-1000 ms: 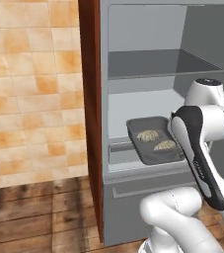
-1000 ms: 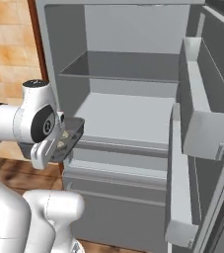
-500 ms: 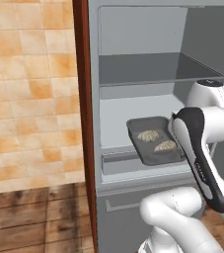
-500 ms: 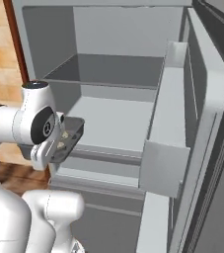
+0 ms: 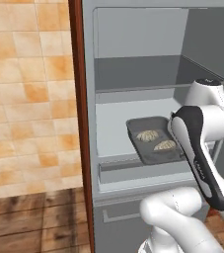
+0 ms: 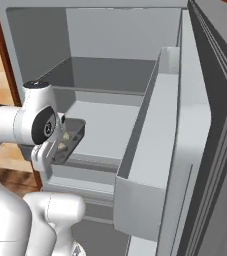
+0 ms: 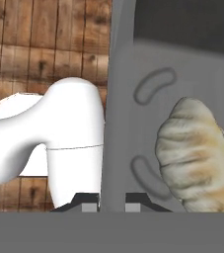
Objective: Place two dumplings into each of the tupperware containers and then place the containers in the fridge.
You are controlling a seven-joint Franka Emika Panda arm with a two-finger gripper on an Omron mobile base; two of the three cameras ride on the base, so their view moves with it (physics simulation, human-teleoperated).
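Observation:
A dark grey tupperware container (image 5: 150, 154) (image 6: 74, 131) hangs level in front of the open fridge (image 5: 90, 99) (image 6: 110, 30), just over the front edge of its middle shelf (image 5: 113, 126) (image 6: 105, 125). Two pale, pleated dumplings (image 5: 147, 135) (image 5: 165, 145) lie in it. In the hand view my gripper (image 7: 112, 200) is shut on the container's rim (image 7: 118, 123), one fingertip on each side, with a dumpling (image 7: 195, 158) inside to the right. In the left base view my forearm covers the hand at the container's right end.
The fridge door (image 6: 210, 150) stands open on the right, its deep door bin (image 6: 145, 165) close to the shelf. An upper shelf (image 5: 143, 84) sits above and a drawer (image 5: 118, 212) below. A brown cabinet panel (image 5: 76, 123), tiled wall (image 5: 29, 99) and wood floor (image 5: 34, 222) lie left.
The whole picture has shifted: the base has moved and the fridge now looms larger, its door bin nearer. The container stays level in my shut gripper.

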